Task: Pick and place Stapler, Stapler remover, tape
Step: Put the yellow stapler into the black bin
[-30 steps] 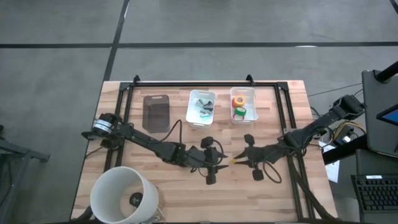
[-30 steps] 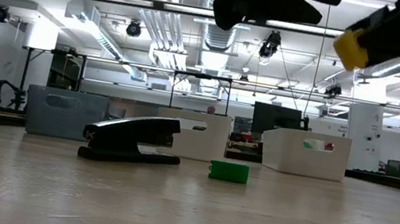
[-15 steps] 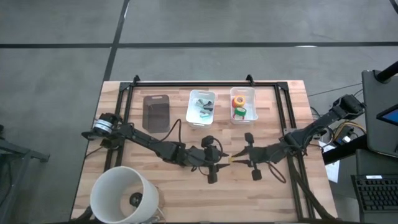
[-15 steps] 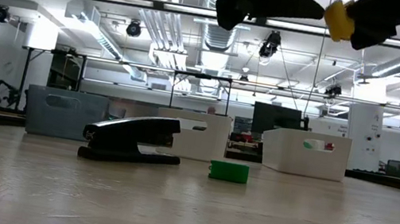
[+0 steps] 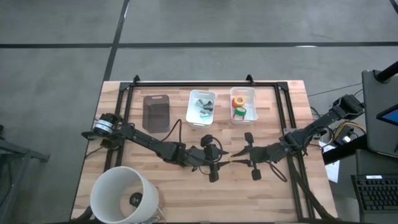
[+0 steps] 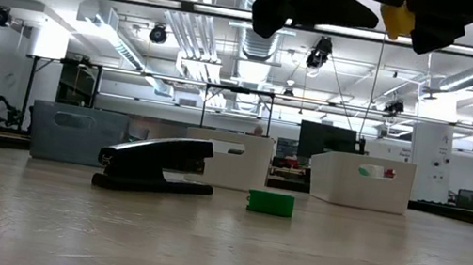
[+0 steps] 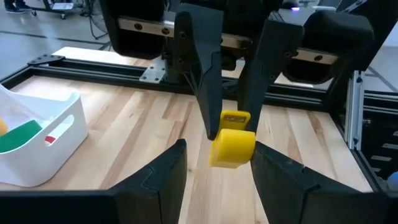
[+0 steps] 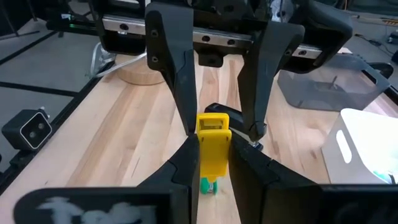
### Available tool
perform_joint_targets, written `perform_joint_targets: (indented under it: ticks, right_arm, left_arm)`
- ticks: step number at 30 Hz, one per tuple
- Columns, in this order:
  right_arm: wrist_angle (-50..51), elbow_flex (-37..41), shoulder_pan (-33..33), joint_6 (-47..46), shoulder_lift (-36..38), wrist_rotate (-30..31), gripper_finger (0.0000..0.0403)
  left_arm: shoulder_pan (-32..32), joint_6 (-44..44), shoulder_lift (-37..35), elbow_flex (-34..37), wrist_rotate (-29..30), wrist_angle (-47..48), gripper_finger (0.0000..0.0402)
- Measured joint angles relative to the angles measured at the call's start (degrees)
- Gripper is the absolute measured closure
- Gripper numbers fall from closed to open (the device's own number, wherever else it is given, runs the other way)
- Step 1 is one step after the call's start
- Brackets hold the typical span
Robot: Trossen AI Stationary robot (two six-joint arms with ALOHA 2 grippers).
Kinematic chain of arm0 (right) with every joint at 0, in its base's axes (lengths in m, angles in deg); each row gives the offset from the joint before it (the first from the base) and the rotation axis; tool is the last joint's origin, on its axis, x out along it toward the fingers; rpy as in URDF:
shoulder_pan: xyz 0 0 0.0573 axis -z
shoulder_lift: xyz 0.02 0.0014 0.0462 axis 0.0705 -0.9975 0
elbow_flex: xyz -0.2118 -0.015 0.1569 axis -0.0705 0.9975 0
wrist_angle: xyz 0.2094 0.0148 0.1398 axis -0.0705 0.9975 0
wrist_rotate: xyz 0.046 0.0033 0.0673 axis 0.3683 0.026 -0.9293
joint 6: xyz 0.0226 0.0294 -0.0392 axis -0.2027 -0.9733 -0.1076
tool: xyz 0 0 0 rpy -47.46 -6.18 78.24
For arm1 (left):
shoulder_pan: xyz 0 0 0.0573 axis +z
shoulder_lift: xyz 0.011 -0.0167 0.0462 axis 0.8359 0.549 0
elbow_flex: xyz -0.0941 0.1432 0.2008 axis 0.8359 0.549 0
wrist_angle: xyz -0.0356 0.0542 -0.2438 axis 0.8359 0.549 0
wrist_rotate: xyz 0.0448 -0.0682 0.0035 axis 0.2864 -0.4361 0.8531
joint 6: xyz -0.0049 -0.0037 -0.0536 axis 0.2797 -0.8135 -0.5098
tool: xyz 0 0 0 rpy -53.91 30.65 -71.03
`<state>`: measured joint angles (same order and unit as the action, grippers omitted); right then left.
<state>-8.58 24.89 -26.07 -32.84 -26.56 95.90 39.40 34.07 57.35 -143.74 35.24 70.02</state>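
My right gripper [image 5: 238, 159] is shut on a small yellow stapler remover [image 5: 231, 158] high above the table's middle. My left gripper [image 5: 219, 159] faces it, open. In the right wrist view the left gripper's fingers [image 8: 186, 93] stand on either side of the remover's free end, apart from it. The black stapler [image 6: 155, 165] rests flat on the table below; in the high view the arms hide it. Red, orange and green tape rolls [image 5: 239, 106] lie in the right white bin [image 5: 250, 93], also seen in the left wrist view [image 7: 22, 134]. My right gripper pinches the yellow stapler remover [image 8: 213, 146] between its two fingers [image 8: 186, 165], coming from the table's right. The fingers lie along the piece, on its end nearest them [image 7: 235, 118]. The remover is lifted clear and sticks out toward the left gripper.
A tiny green piece [image 6: 270, 203] lies on the table beside the stapler. A grey tray [image 5: 157, 113] and a middle white bin [image 5: 201, 107] sit at the far side. A big white bucket [image 5: 121, 196] stands near left. Black frame rails [image 5: 205, 83] border the table.
My right gripper has carried the yellow remover up and toward the table's left, closing on the left gripper, first quickly and then slowing. It has stayed shut on the piece. The stapler and green piece have not moved.
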Motion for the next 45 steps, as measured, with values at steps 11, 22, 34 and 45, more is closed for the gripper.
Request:
perform_joint_targets:
  ticks: [11,22,34,45]
  right_arm:
    - [-0.3,0.0,0.0,-0.1,0.0,0.3,0.0342]
    - [-0.2,0.0,0.0,-0.7,0.0,2.0,0.0342]
    - [-0.1,0.0,0.0,-1.6,0.0,1.9,0.031]
    - [1.1,0.0,0.0,-2.3,0.0,2.5,0.025]
  left_arm:
    - [0.1,-0.2,0.2,0.0,-0.1,-0.4,0.0228]
    - [0.3,-0.1,0.2,0.0,-0.2,-0.4,0.0319]
    - [0.3,-0.3,0.2,0.0,-0.2,-0.4,0.0313]
    - [0.3,-0.7,0.2,0.0,1.3,0.5,0.0325]
